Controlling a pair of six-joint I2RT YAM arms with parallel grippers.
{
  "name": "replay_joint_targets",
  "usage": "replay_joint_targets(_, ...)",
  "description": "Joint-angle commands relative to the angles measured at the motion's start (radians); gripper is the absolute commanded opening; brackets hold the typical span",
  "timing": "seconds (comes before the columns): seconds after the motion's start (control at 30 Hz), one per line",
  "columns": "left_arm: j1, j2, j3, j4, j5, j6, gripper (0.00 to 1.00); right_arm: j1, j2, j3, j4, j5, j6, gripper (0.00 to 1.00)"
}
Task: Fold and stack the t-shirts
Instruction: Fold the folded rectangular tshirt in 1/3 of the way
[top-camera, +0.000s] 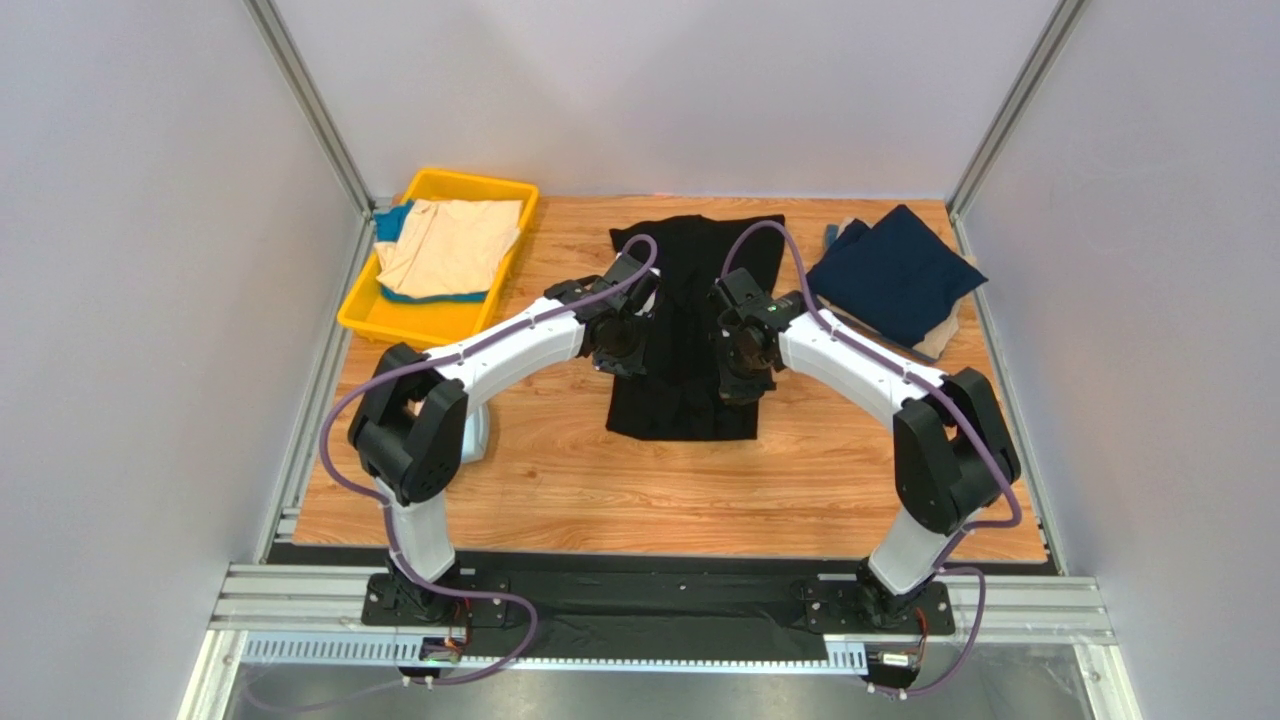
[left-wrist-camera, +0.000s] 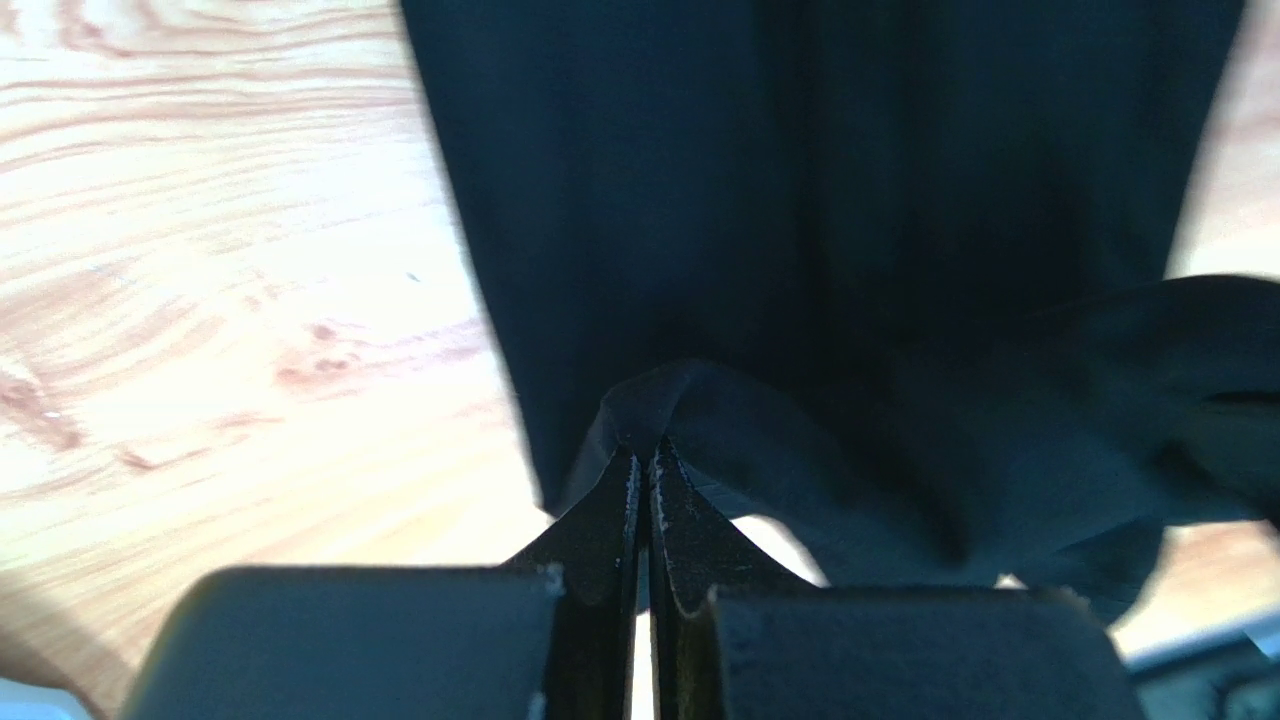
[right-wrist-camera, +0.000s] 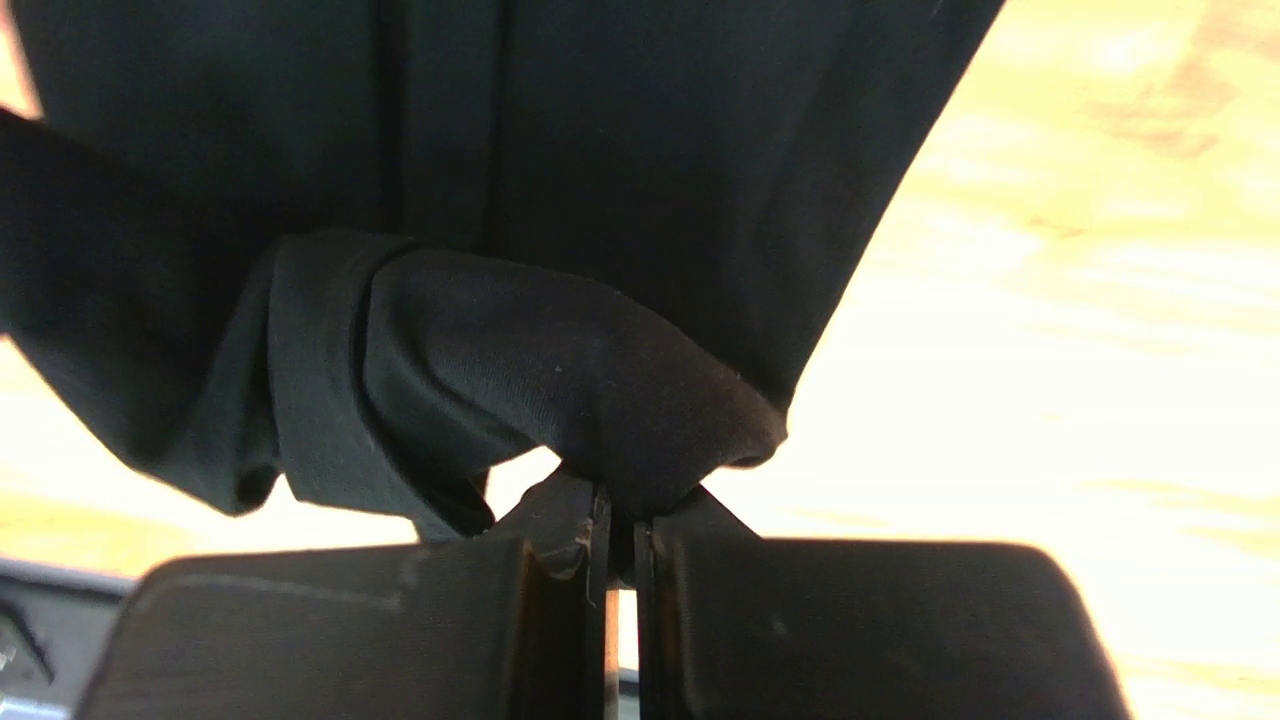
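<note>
A black t-shirt (top-camera: 684, 323) lies lengthwise in a narrow strip on the wooden table's middle. My left gripper (top-camera: 616, 348) hangs over its left edge and is shut on a pinch of the black cloth (left-wrist-camera: 706, 413). At the shirt's right edge my right gripper (top-camera: 744, 368) is shut on a bunched fold of the same cloth (right-wrist-camera: 601, 390). Both pinched edges are lifted off the table, and the rest of the shirt trails away beneath them. A navy t-shirt (top-camera: 897, 273) lies folded at the back right on top of a beige one (top-camera: 944, 333). A cream t-shirt (top-camera: 448, 245) sits in the tray.
A yellow tray (top-camera: 394, 312) stands at the back left, with a teal garment (top-camera: 394, 225) under the cream shirt. Metal frame posts (top-camera: 308, 98) rise at both back corners. Bare wood (top-camera: 676, 488) lies in front of the black shirt.
</note>
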Motion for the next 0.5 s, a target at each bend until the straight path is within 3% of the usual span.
replay_joint_targets(0.0, 0.022, 0.031, 0.056, -0.048, -0.051, 0.036, 0.00, -0.054, 0.042, 0.067, 0.004, 0.022, -0.057, 0.00)
replay_joint_targets(0.47, 0.072, 0.193, 0.298, -0.124, -0.083, 0.085, 0.00, -0.132, 0.181, 0.225, -0.002, -0.001, -0.109, 0.02)
